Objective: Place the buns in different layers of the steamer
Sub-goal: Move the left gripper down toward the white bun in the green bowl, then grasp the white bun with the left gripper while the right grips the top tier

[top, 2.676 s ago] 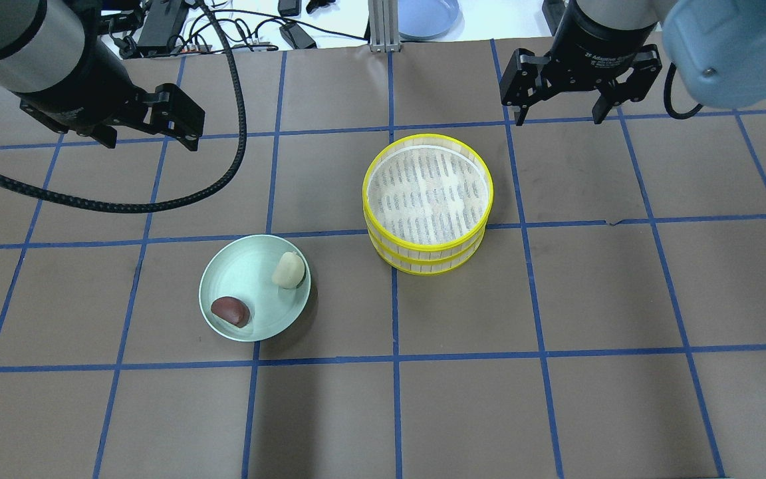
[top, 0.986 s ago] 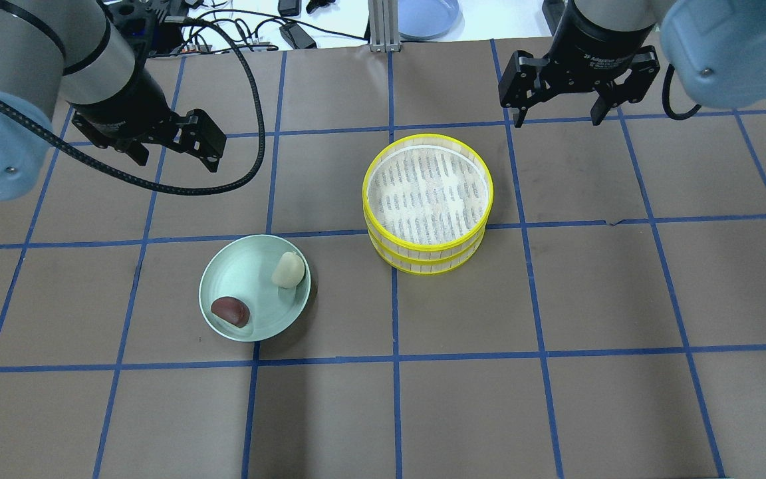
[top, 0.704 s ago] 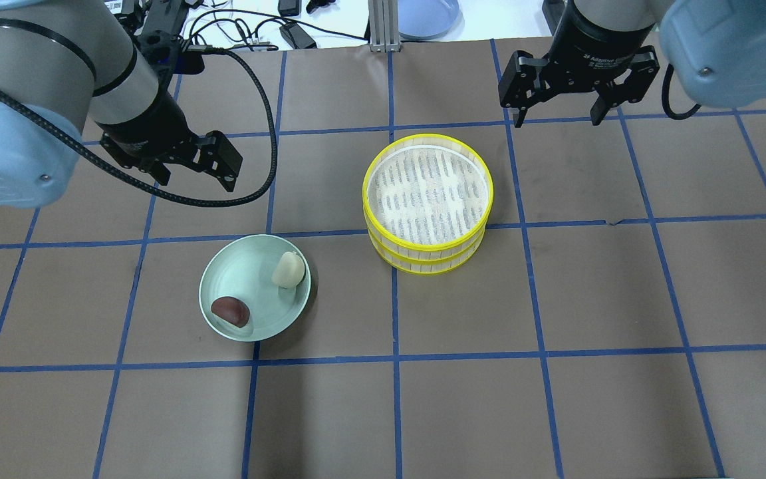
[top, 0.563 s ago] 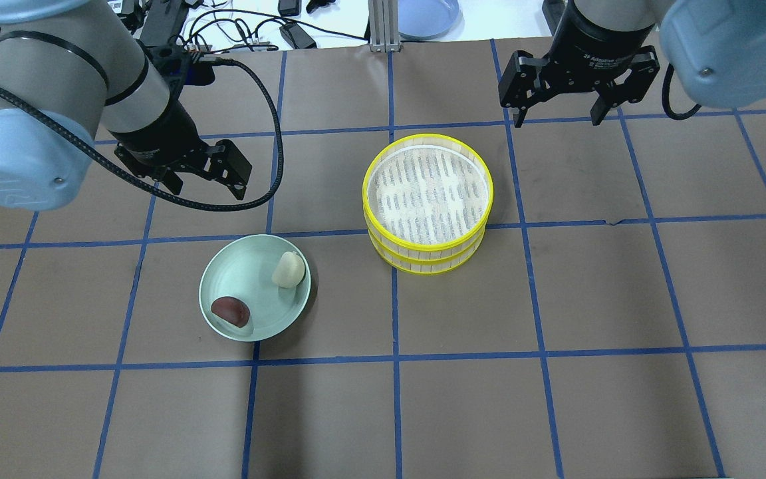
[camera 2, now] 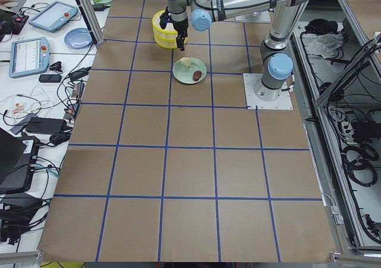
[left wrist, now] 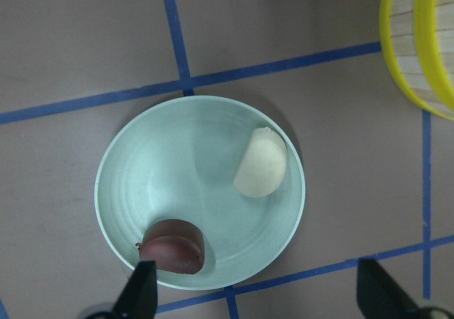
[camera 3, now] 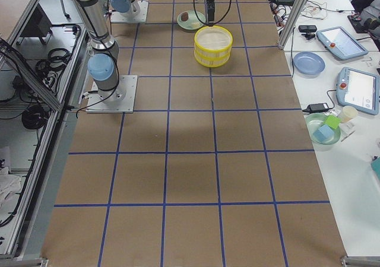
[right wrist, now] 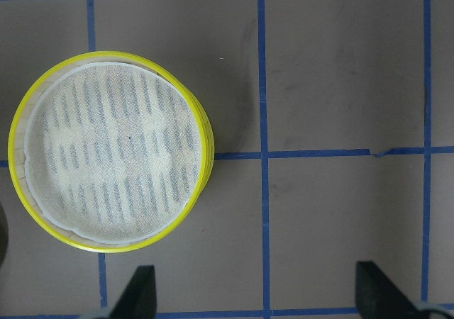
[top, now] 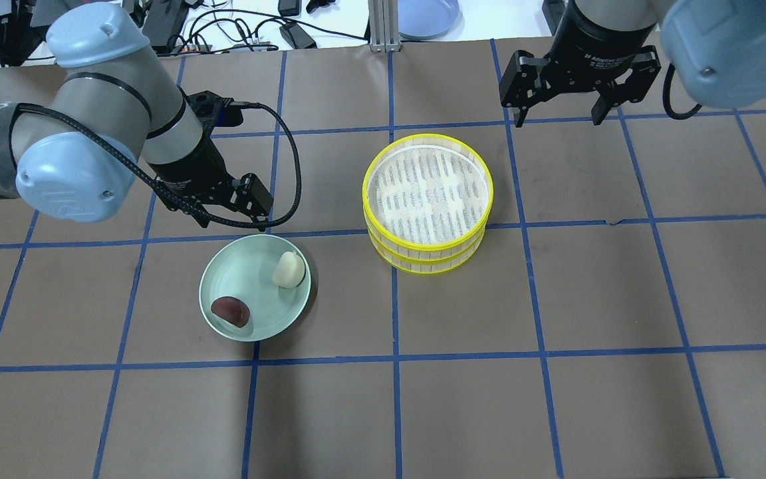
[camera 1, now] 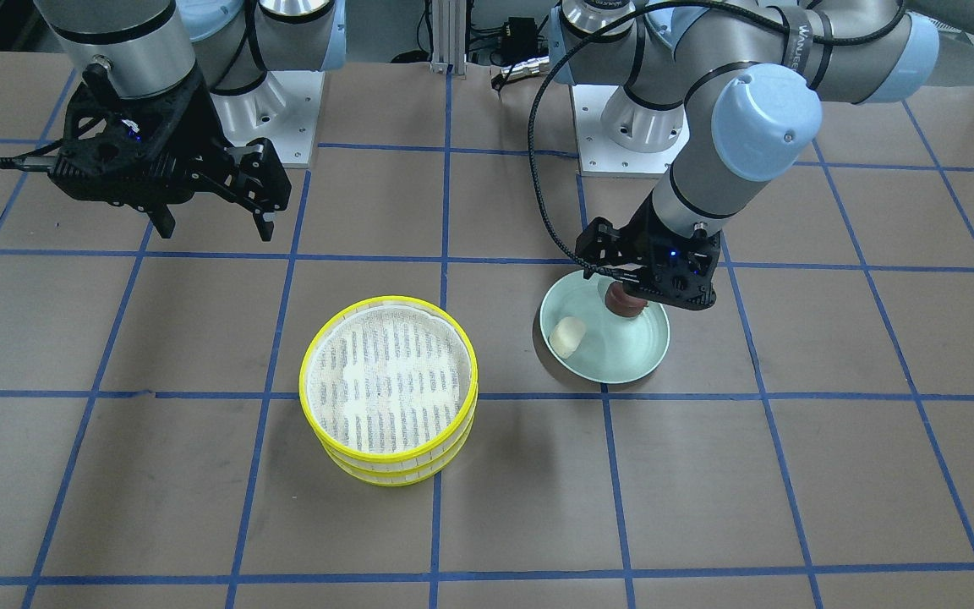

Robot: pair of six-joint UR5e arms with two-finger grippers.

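The cream-white bun (top: 288, 269) and the dark reddish-brown bun (top: 230, 311) lie in a pale green plate (top: 243, 273). The two steamer layers (top: 428, 193) are stacked, both yellow-rimmed, and the top one is empty. My left gripper (top: 220, 206) is open and empty above the plate's far edge. In the left wrist view the cream bun (left wrist: 261, 164) and brown bun (left wrist: 174, 247) lie just ahead of its open fingers (left wrist: 142, 290). My right gripper (top: 559, 110) is open and empty, behind and right of the stack. The right wrist view looks down on the steamer (right wrist: 113, 152).
A blue plate (top: 426, 16), an aluminium post (top: 381, 26) and cables (top: 223, 33) lie beyond the table's back edge. The left arm's black cable (top: 290, 179) hangs between the gripper and the steamer. Blue tape lines grid the brown table top.
My left arm has swung in from the back left towards the plate, still open. The right arm, buns and steamer have not moved.
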